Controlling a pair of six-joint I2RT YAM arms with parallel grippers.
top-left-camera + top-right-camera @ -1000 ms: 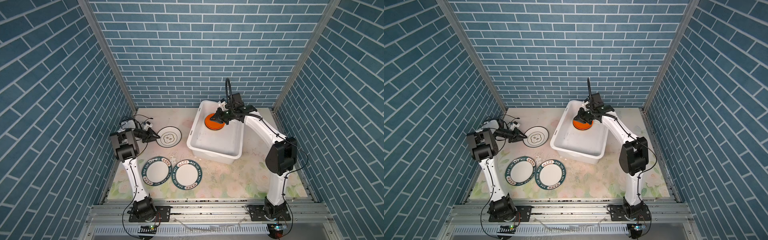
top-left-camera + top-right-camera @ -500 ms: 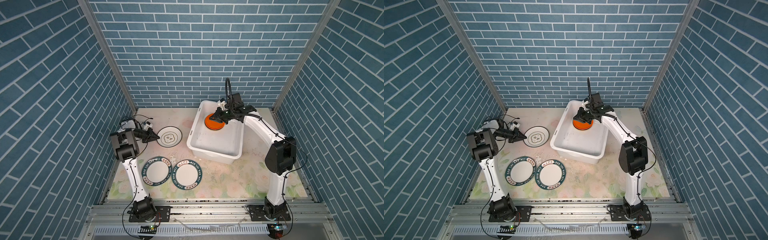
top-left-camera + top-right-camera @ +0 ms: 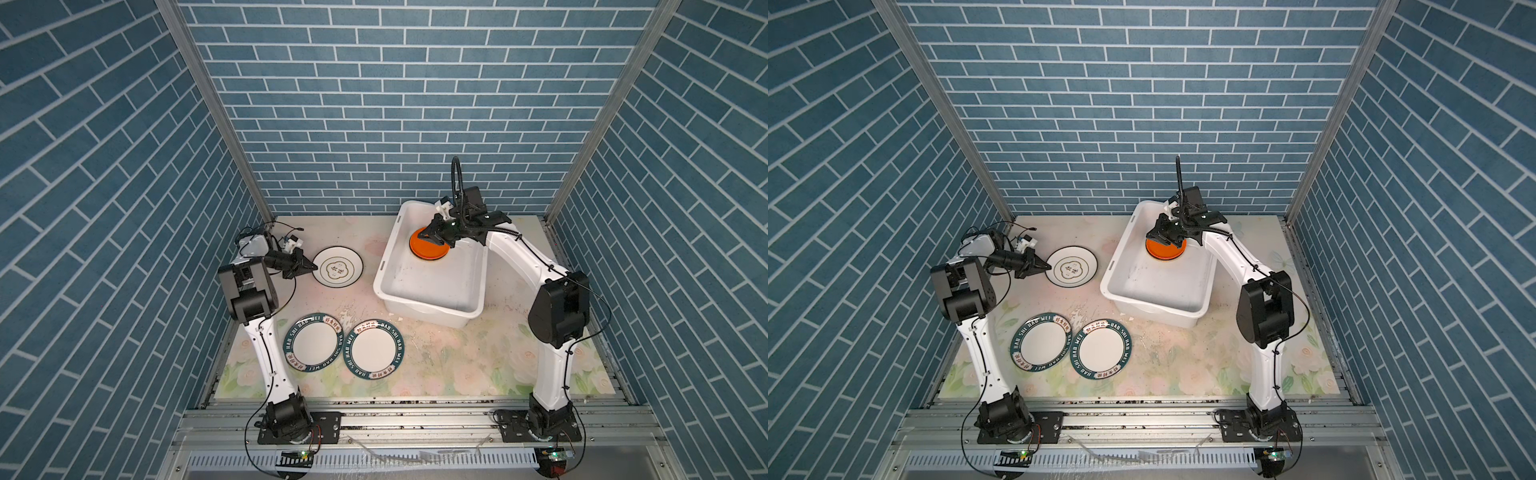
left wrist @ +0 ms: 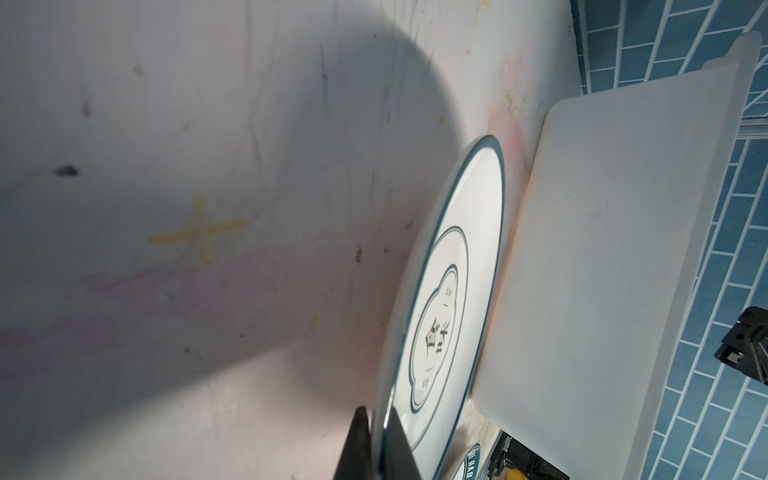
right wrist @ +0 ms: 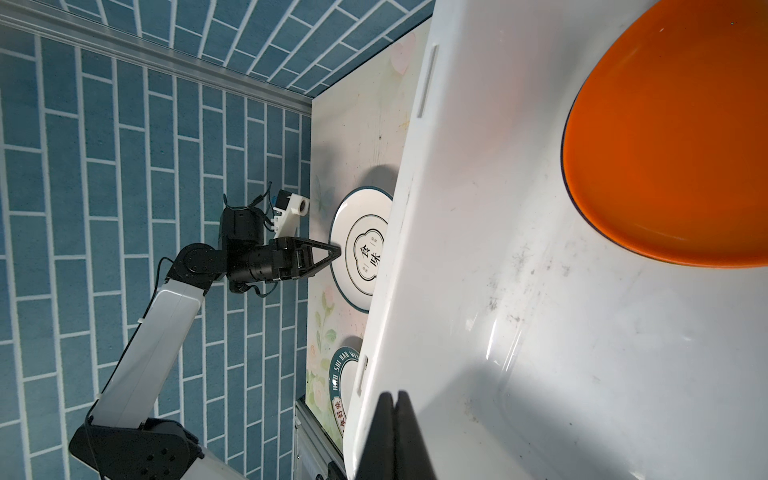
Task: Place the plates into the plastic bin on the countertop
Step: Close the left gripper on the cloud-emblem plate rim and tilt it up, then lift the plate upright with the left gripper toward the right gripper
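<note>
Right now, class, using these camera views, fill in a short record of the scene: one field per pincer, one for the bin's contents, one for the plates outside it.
Left pincer: shut on the rim of the black-rimmed plate, left of the plastic bin
Right pincer: shut, empty, over the bin beside the orange plate
In bin: orange plate visible
On countertop: two green-rimmed plates, side by side near the front
Plates outside bin: three

Left arm (image 3: 266, 357) rises to a high elbow, wrist levelled rightward; left gripper (image 3: 311, 268) sits low, fingers (image 4: 357, 449) nipped on the dark-rimmed plate (image 3: 337, 272) edge; right arm (image 3: 550, 374) arches forward and leftward; right gripper (image 5: 392, 401) slants down leftward, jaws pressed together, empty.
</note>
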